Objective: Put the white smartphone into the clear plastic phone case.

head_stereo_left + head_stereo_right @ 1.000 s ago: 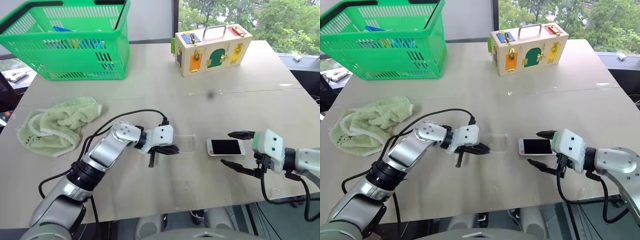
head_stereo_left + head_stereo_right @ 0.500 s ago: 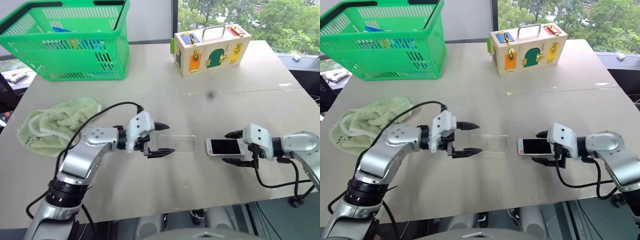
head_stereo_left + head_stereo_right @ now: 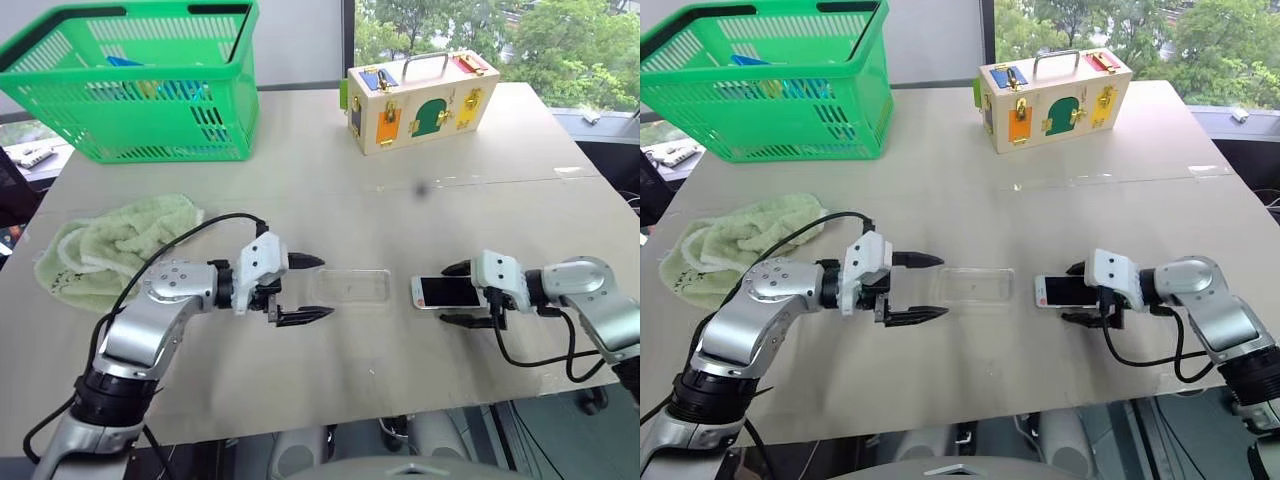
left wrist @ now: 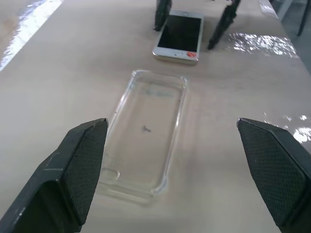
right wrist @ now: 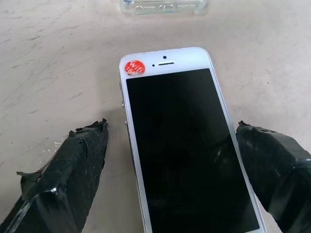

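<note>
Both my claws stand wide apart in their fingers, and neither holds anything. Taking the clear plastic phone case (image 3: 350, 287) as my landmark: it lies flat on the table (image 3: 400, 210), long side running across in front of me, hollow side up, and it is bare inside.

My left gripper (image 3: 306, 289) sits just to the left of the case, forearm bent inward across my front, wrist turned so the fingers point right toward the case's near end and tilt a little downward. One finger reaches past the far corner of that end, the other past the near corner; I see no contact with the plastic. From my left wrist, the two black pads (image 4: 73, 170) flank the case with table showing between each pad and the rim.

The white smartphone (image 3: 449, 291) lies screen up just to the right of the case, in line with it, a narrow strip of table between the two. A round red sticker (image 5: 134, 67) marks the phone's end nearest the case.

My right gripper (image 3: 458, 294) comes in from the right of the case, elbow out, fingers pointing left and angled down, straddling the phone's far end. Its taped pads (image 5: 73, 165) stand on either side of the phone; whether they touch its edges I cannot tell.
</note>
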Motion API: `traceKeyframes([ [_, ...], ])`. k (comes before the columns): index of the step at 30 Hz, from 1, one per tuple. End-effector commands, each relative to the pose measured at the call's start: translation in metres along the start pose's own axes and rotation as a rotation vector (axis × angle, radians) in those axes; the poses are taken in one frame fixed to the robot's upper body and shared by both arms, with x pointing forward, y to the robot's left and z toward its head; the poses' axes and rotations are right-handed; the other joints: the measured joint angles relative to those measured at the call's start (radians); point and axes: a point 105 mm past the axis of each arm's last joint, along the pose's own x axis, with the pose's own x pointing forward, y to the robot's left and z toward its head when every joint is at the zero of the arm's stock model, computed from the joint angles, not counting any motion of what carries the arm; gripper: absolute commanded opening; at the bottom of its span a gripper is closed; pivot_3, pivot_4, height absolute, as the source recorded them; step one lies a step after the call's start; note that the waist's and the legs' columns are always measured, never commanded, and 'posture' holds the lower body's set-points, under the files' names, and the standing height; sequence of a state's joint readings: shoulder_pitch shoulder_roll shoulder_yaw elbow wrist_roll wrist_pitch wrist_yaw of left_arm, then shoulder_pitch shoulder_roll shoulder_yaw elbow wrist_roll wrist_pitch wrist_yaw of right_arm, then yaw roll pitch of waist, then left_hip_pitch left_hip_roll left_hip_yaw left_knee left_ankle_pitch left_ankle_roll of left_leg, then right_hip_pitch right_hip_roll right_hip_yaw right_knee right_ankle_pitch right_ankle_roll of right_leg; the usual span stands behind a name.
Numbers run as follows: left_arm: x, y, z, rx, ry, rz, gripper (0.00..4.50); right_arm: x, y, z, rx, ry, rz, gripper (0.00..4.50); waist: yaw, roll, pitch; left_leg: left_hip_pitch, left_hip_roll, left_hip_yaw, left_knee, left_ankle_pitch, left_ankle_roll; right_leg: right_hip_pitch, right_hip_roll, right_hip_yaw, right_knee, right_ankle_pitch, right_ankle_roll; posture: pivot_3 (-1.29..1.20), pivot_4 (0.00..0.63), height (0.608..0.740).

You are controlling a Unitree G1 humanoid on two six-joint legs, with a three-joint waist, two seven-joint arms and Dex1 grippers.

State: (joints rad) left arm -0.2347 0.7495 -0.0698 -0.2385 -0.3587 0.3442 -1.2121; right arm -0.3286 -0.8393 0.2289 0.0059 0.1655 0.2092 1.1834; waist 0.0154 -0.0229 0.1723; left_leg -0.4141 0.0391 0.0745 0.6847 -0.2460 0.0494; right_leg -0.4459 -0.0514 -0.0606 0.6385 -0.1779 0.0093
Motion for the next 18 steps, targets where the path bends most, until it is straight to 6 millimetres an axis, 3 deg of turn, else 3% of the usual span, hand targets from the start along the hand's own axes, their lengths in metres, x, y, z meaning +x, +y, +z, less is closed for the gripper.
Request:
traceKeyframes([
  [1,0.002,0.003,-0.002,0.052,0.011,-0.021,4.39,-0.002,0.001,-0.029,0.111,0.122,0.012,4.5,0.002,0.0,0.0,0.0,0.0,0.0,0.0,0.0,0.0,0.0,0.0,0.0,0.0,0.0,0.0,0.0,0.15,0.74],
  [6,0.004,0.007,-0.009,0.071,0.017,-0.052,4.39,-0.001,0.003,-0.038,0.138,0.18,0.066,4.5,0.003,-0.003,-0.002,0.0,0.0,0.0,0.002,0.0,0.0,0.0,-0.003,-0.001,0.0,0.0,0.0,0.0,0.15,0.74],
  [7,0.004,0.008,-0.01,0.077,0.019,-0.055,4.5,0.0,0.002,-0.039,0.141,0.182,0.07,3.95,0.002,-0.003,-0.002,0.0,0.0,0.0,0.002,0.0,0.0,0.0,-0.003,-0.001,0.0,0.0,0.0,0.0,0.15,0.74],
  [10,0.007,0.01,-0.011,0.088,0.014,-0.059,4.5,0.001,-0.001,-0.037,0.135,0.171,0.064,2.96,0.003,-0.005,-0.004,-0.001,-0.001,0.0,0.002,0.0,0.0,0.0,-0.003,-0.001,0.0,0.0,0.0,0.0,0.15,0.74],
  [15,0.015,0.013,-0.012,0.124,0.027,-0.047,4.5,-0.003,0.0,-0.032,0.072,0.14,0.019,2.95,0.004,-0.006,-0.005,-0.001,0.0,0.0,0.001,0.0,0.0,0.001,-0.003,-0.002,0.0,0.0,0.0,0.0,0.15,0.74],
  [18,0.022,0.011,-0.012,0.11,0.036,-0.083,4.5,-0.012,0.006,-0.011,0.071,0.023,-0.013,2.94,0.012,-0.006,-0.004,-0.002,0.0,-0.001,0.001,0.0,0.0,0.0,-0.004,-0.003,0.0,0.0,0.0,0.0,0.15,0.74],
])
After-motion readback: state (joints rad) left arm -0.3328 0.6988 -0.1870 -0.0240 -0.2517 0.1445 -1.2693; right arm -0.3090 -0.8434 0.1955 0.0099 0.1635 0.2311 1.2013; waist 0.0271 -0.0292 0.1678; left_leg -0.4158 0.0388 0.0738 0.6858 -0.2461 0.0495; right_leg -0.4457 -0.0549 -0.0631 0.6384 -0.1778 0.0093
